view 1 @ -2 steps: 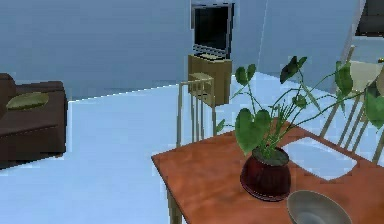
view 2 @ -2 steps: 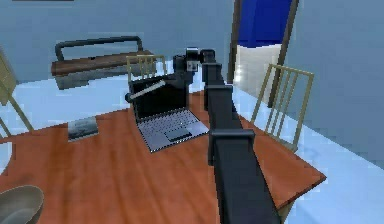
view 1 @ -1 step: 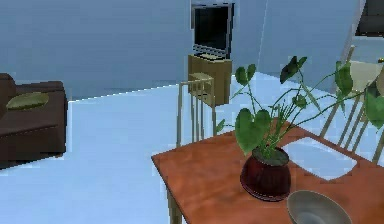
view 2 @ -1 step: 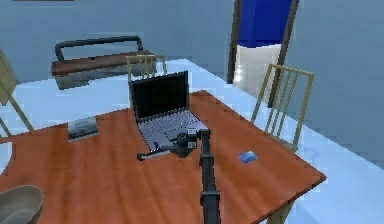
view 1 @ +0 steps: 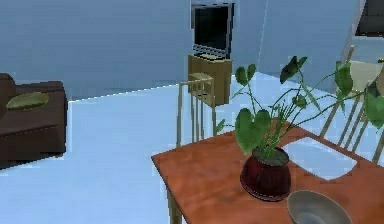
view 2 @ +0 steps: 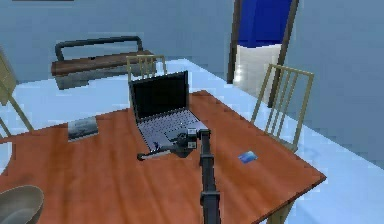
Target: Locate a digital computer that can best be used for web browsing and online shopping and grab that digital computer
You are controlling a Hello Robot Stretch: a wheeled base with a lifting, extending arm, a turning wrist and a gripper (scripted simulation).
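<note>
Laptop computer (view 2: 163, 108), dark grey, lid raised, stands on reddish-brown wooden table (view 2: 100, 180). Dark two-finger gripper (view 2: 148, 154) appears at laptop's front edge; contact undetermined. Cannot tell whether gripper holds anything.

Potted plant (view 1: 266, 172), grey bowl (view 1: 318, 210), television (view 1: 212, 30), brown sofa (view 1: 30, 125), wooden chair (view 2: 283, 95)
</note>
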